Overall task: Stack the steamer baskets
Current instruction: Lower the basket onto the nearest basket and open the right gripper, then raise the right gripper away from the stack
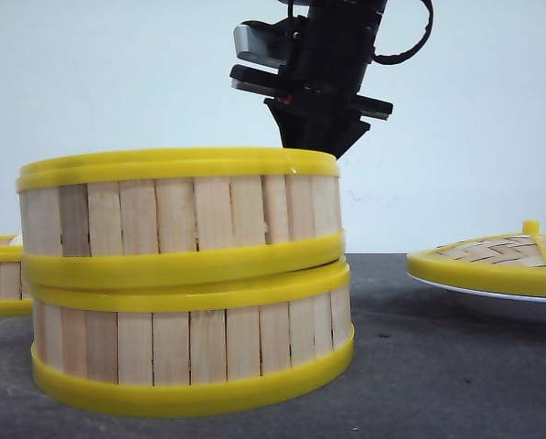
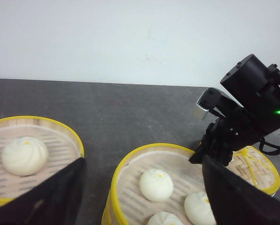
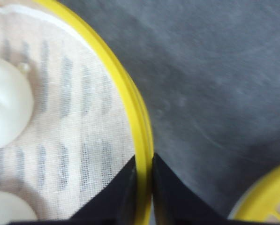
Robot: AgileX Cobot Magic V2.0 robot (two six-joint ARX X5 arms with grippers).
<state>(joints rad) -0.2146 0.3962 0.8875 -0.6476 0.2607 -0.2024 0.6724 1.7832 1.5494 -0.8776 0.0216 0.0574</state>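
Yellow plastic rims band the two steamer baskets stacked in front of us: the top basket point(image 1: 181, 215) sits on the lower basket point(image 1: 192, 352), its bottom rim bedded a little askew on the rim beneath, while the third basket point(image 1: 0, 274) waits at the far left of the dark table point(image 1: 437, 366). Our right gripper point(image 3: 143, 187) has its fingers pinched nearly together on the top basket's rim, one inside and one outside the wall; our left gripper point(image 2: 140, 197) hangs wide open back on the near side of the stack, holding nothing. To finish this step well, we judge the basket should be settled flat — rims seated all round — before the fingers part, then lifted straight up so the smooth rim is not dragged. Pale upright wooden slats make the walls, a white cloth lines the slatted floor, and soft round buns point(image 2: 156, 184) lie on it. A woven lid point(image 1: 497, 256) rests on a white plate point(image 1: 492, 302) to the right.
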